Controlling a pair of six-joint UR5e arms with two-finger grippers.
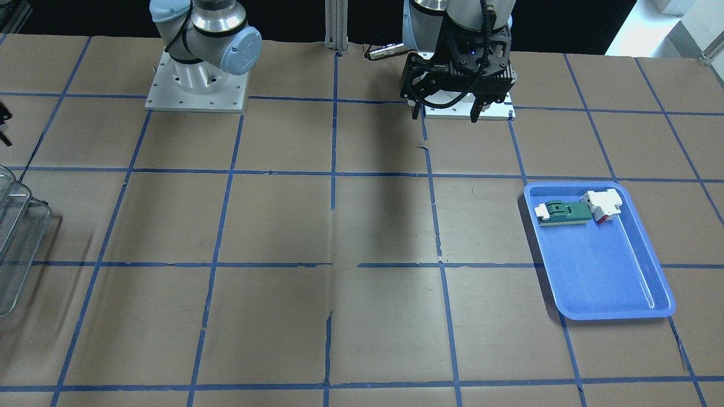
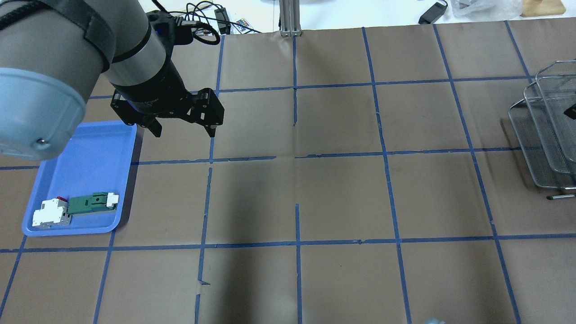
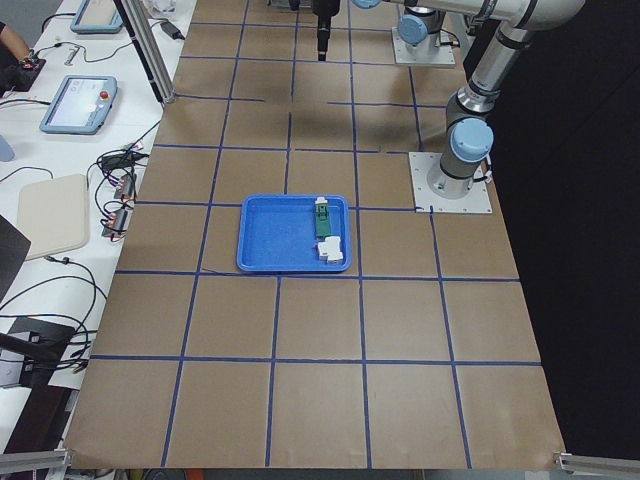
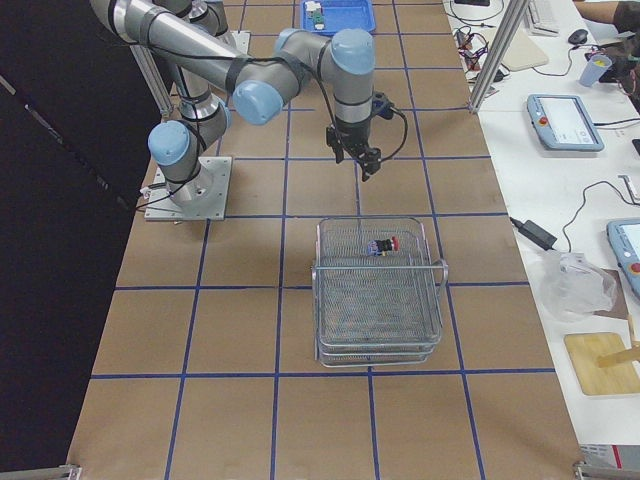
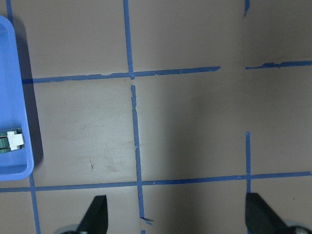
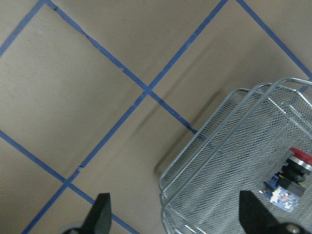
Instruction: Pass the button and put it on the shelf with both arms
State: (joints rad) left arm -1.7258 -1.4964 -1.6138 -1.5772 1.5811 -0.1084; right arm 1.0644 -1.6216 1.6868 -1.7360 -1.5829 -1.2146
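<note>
The button (image 4: 385, 245), with its red cap, black barrel and grey-blue base, lies on its side on the top tier of the wire-mesh shelf (image 4: 378, 310). It also shows in the right wrist view (image 6: 291, 175), inside the shelf (image 6: 229, 170). My right gripper (image 6: 178, 217) is open and empty, above the table beside the shelf's rim (image 4: 365, 165). My left gripper (image 2: 184, 131) is open and empty, hanging above the table beside the blue tray; it also shows in the front view (image 1: 445, 116) and the left wrist view (image 5: 178, 217). The shelf stands well in from the table's edges (image 2: 544, 130).
A blue plastic tray (image 2: 90, 153) on the robot's left holds a green-and-white flat part (image 2: 92, 202) and a white-and-red block (image 2: 50, 213). The brown table has blue tape grid lines. Tablets and cables lie beyond the far table edge.
</note>
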